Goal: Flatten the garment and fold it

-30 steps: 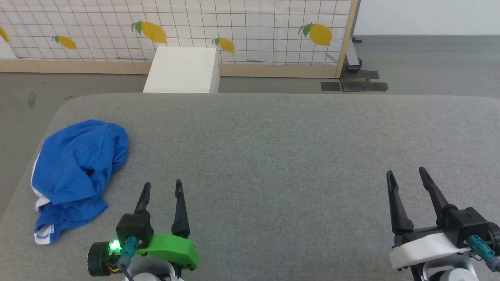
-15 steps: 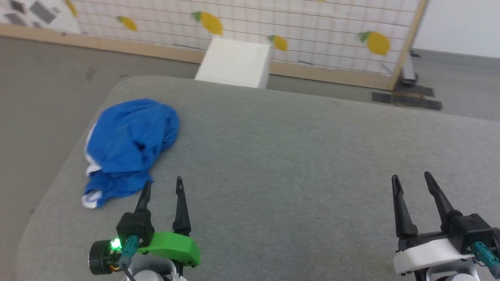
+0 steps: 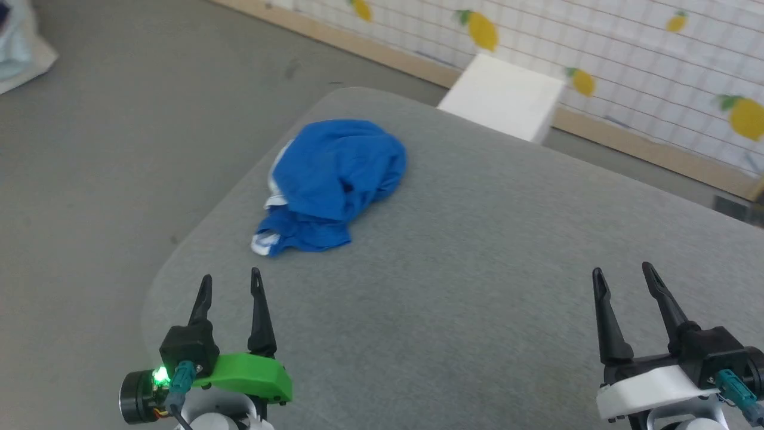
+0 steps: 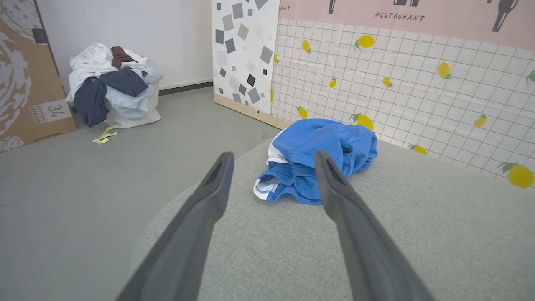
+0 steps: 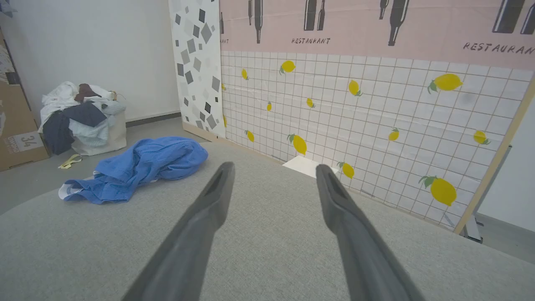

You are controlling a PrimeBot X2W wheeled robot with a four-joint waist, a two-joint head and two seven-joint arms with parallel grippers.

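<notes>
The garment is a crumpled heap of bright royal-blue shorts with white trim, lying near the left corner of the grey padded table. The left wrist view has the garment straight ahead, beyond the fingertips; in the right wrist view the garment lies far off to the left. My left gripper hovers open above the table's near left part, a short way from the heap. At the lower right, my right gripper is open too, with nothing between its fingers.
A white box stands on the floor behind the table, before a lemon-print screen. A basket heaped with clothes and a cardboard box stand on the floor to the left. The table's rounded left edge is near my left gripper.
The head camera has swung left, so the garment now sits nearer the picture's middle. Both grippers keep their places at the bottom and stay open; the garment itself has not moved.
</notes>
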